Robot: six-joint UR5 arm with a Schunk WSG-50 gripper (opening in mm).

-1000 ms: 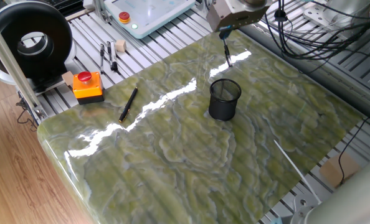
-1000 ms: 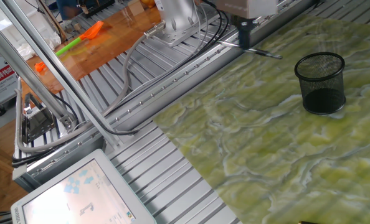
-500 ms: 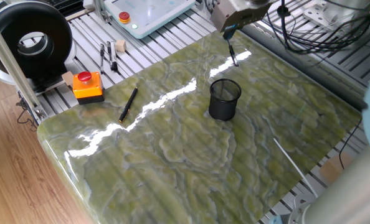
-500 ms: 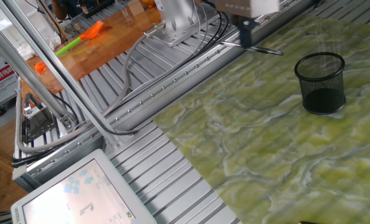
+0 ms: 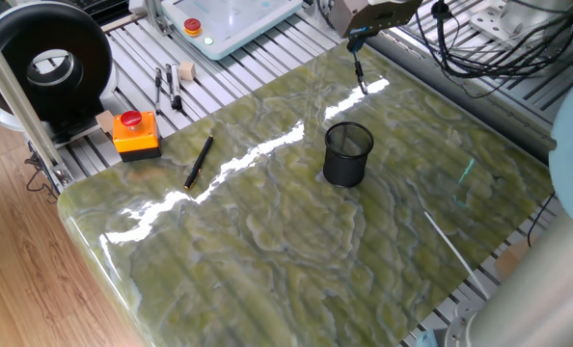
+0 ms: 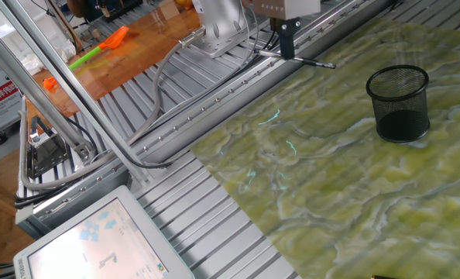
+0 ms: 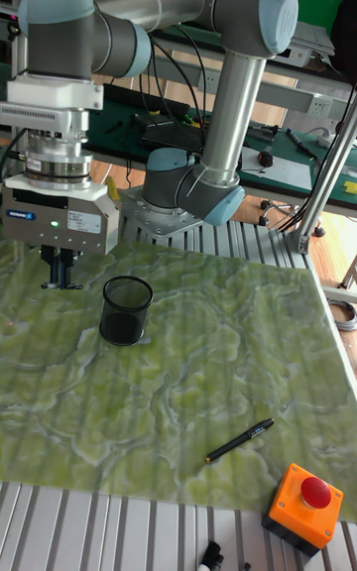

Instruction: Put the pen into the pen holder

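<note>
My gripper [image 5: 356, 40] hangs over the far edge of the green marble table and is shut on the middle of the silver-grey pen [image 5: 361, 73]. In the other fixed view the pen [image 6: 311, 61] sticks out level from the fingers [image 6: 286, 40] toward the pen holder. The pen holder [image 5: 348, 152], a black wire-mesh cup, stands upright and empty on the table, nearer the middle than the gripper. In the tall view the gripper [image 7: 60, 275] is just left of and slightly above the holder [image 7: 126, 309].
An all-black pen [image 5: 199, 160] lies on the table to the left. An orange box with a red button [image 5: 135, 132] sits off the table's left corner. A thin white cable tie sticks out from my arm near the right edge. Cables [image 5: 479, 43] run behind the gripper.
The gripper, still holding the pen, has shifted sideways along the table's far edge, a little further from the pen holder. Nothing else moved.
</note>
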